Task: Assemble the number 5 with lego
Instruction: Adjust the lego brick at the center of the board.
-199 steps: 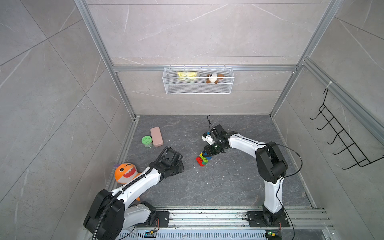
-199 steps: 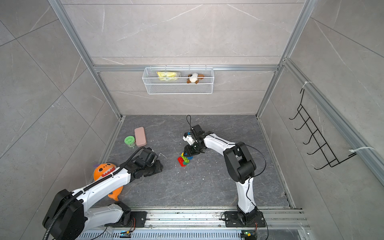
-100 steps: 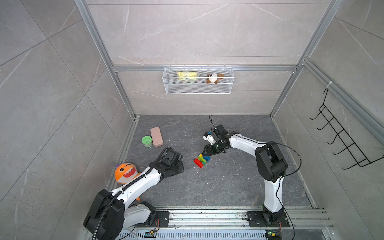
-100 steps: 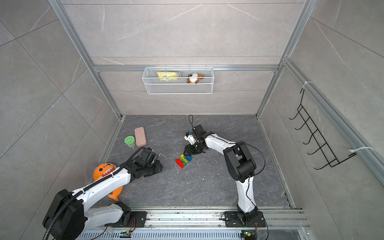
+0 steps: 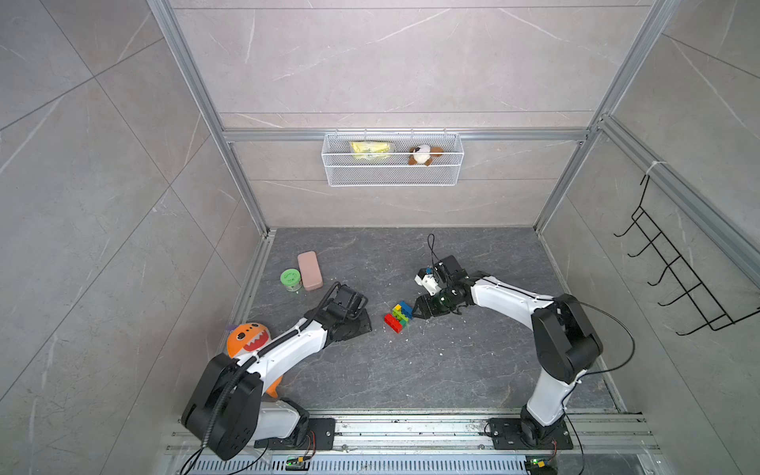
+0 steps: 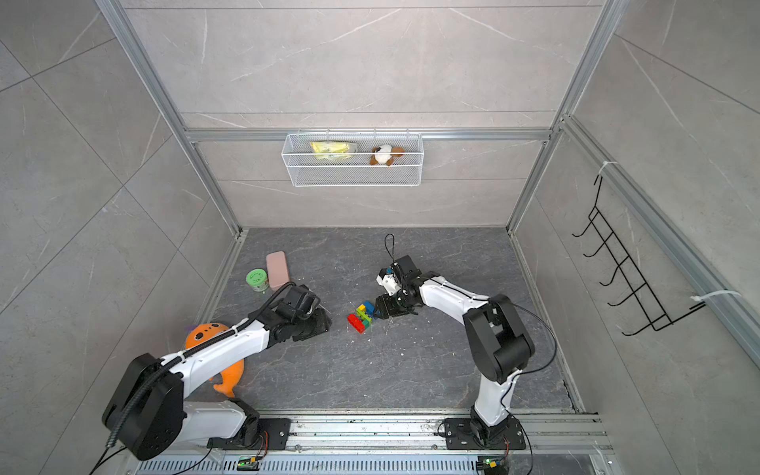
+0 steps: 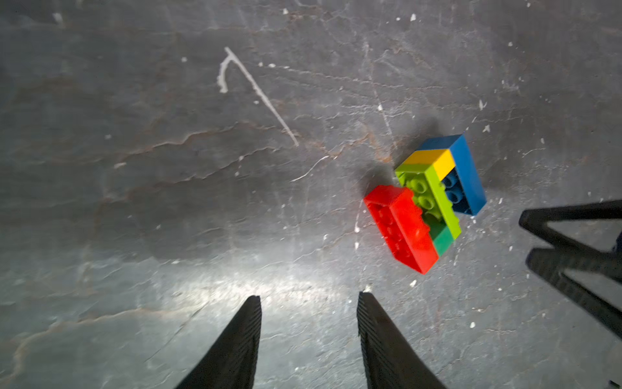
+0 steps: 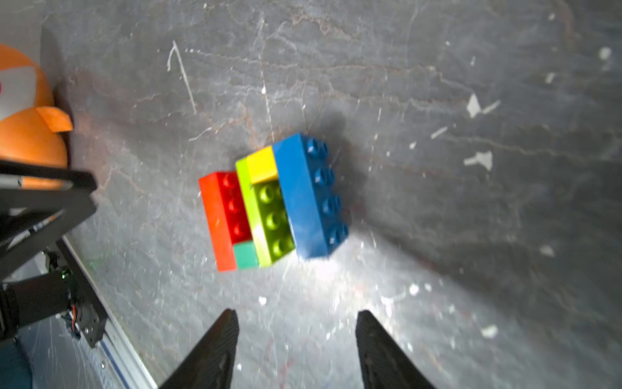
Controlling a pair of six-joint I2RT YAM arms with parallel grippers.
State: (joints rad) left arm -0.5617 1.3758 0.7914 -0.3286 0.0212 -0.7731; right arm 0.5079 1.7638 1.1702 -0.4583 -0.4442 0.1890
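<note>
Backed off the number 5 [image 5: 397, 317] since a second earlier, the right gripper [image 8: 296, 315] showed jaws apart, empty; left gripper [image 7: 308, 296] parted too. Figure lay flat mid-surface between them, and a clumsy regrasp could have popped the red brick [image 7: 400, 225] off!

Pink block [image 5: 309, 270] lies just beside green tub [image 5: 290, 279], orange plush [image 5: 248, 338] nearby.

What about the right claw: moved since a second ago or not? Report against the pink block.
Yes. In a top view the right claw has drawn back from the number 5, farther from the pink block, toward the right wall.
</note>
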